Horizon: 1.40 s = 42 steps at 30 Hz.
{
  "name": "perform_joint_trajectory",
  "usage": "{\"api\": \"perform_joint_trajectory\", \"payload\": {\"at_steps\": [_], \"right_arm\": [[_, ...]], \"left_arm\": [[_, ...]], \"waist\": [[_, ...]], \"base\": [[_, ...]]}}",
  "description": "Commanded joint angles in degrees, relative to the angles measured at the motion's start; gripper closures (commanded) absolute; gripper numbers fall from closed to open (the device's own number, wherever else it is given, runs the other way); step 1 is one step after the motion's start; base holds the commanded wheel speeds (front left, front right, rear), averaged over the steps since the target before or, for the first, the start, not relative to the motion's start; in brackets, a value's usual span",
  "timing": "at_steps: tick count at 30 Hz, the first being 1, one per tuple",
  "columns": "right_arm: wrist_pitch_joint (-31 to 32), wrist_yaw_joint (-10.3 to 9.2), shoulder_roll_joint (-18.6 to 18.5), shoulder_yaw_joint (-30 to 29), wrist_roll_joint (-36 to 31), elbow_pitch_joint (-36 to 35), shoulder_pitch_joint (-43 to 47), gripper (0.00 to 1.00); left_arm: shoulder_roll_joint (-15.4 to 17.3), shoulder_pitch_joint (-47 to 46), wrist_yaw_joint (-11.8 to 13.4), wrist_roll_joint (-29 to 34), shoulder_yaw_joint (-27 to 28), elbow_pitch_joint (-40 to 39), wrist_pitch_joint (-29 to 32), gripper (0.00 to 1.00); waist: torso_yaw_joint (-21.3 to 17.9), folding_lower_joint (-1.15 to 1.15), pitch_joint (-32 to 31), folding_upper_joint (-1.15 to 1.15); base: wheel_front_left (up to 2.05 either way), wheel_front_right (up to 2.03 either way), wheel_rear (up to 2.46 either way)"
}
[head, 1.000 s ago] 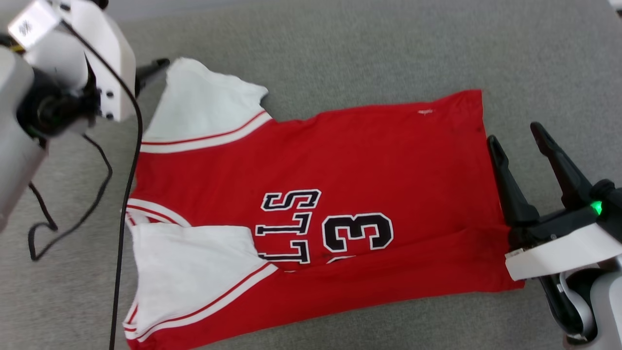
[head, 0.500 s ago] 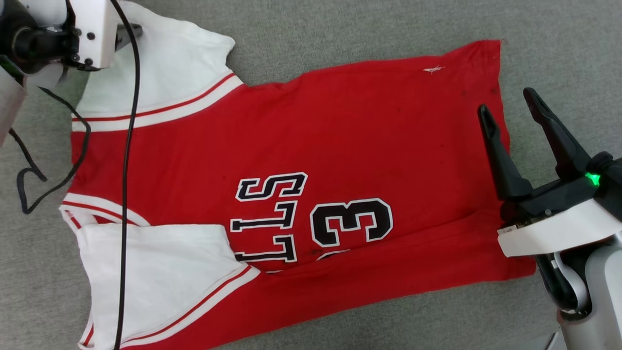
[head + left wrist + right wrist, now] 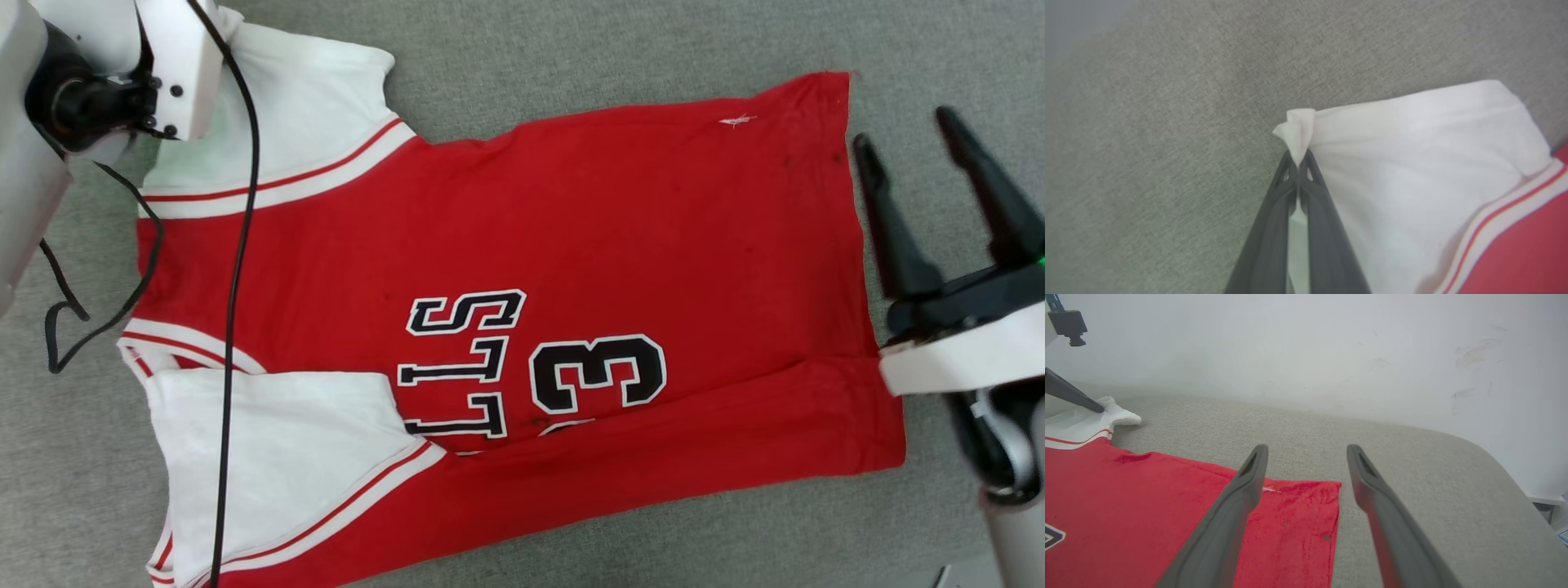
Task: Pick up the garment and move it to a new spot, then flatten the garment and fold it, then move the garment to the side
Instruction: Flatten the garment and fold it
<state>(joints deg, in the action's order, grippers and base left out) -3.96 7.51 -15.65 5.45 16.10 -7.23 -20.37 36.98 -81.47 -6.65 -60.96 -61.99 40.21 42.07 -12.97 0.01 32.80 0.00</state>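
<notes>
Pinching sleeve corner: left gripper [image 3: 1299, 157] clamped on tip of white sleeve [image 3: 1412, 163], small tuft poking past fingertips. Bite looks thin, so lift slowly and draw away from garment [image 3: 571, 245] body; no jerk. Right gripper [image 3: 906, 131] spread apart, empty, hem [image 3: 853, 245] just beside inner finger. Garment lies flat on grey bench [image 3: 653, 41] between both grippers. Judgement: right should pinch hem corner, then tension evenly.

The desk [image 3: 588, 49] is covered in a grey woven fabric, kinda speckled, with a rounded corner [image 3: 1490, 457] at the far end. Behind it there's a plain white wall [image 3: 1290, 347] with a few dark scuff marks [image 3: 1472, 355] up on the right.
</notes>
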Motion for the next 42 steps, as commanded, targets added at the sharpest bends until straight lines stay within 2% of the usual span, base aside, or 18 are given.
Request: {"api": "perform_joint_trajectory", "payload": {"at_steps": [1, 5, 8, 16, 20, 23, 27, 35, 42], "right_arm": [[0.4, -0.05, -1.2, -0.8, 0.1, -0.3, -1.6, 0.0], [4.1, -0.05, -5.0, -2.0, 0.8, -0.6, -4.5, 0.0], [10.2, -0.05, -9.5, -0.2, 2.2, 0.7, -7.1, 0.0], [35.5, -0.06, -21.0, 9.5, 16.1, 8.7, -15.8, 0.0], [45.6, -0.05, -24.3, 14.7, 20.7, 12.5, -20.5, 0.0], [49.9, -0.05, -25.1, 16.3, 21.7, 16.6, -23.8, 0.0], [52.2, -0.05, -23.2, 17.2, 21.8, 22.4, -27.5, 0.0], [49.7, -0.05, -19.1, 18.9, 19.7, 32.5, -31.6, 0.0], [48.4, -0.03, -18.3, 25.6, 18.7, 39.0, -27.9, 0.0]], "left_arm": [[-0.4, 1.1, -0.3, 0.0, 0.1, 0.0, -1.5, 1.0], [-1.2, 1.8, -0.6, 0.6, -0.5, -1.1, -5.0, 1.0], [-1.9, 2.5, -0.6, 0.4, -1.2, -2.5, -7.1, 1.0], [-2.4, 3.6, -0.8, 0.5, -3.3, -7.3, -11.1, 1.0], [-2.3, 3.2, -0.8, 0.8, -4.5, -9.6, -12.2, 1.0], [-2.5, 2.5, -0.8, 1.0, -5.2, -11.1, -13.1, 1.0], [-2.8, 1.5, -0.8, 1.0, -5.9, -12.4, -14.0, 1.0], [-3.4, -0.5, -0.8, 1.2, -7.2, -14.0, -15.2, 1.0], [-3.2, -1.2, -0.8, 0.6, -8.0, -14.2, -16.6, 1.0]], "waist": [[0.7, -0.01, -1.2, 0.0], [2.1, -0.01, -3.7, 0.0], [3.2, -0.01, -5.5, 0.0], [6.0, -0.01, -7.8, 0.0], [7.3, -0.01, -7.6, 0.0], [8.4, -0.01, -7.0, 0.0], [9.7, -0.01, -5.9, 0.0], [11.7, -0.01, -3.7, 0.0], [12.3, -0.01, -2.6, 0.0]], "base": [[0.0, 0.0, 0.0], [0.0, 0.0, 0.0], [0.0, 0.0, 0.0], [0.0, 0.0, 0.0], [0.0, 0.0, 0.0], [0.0, 0.0, 0.0], [0.0, 0.0, 0.0], [0.0, 0.0, 0.0], [0.0, 0.0, 0.0]]}}
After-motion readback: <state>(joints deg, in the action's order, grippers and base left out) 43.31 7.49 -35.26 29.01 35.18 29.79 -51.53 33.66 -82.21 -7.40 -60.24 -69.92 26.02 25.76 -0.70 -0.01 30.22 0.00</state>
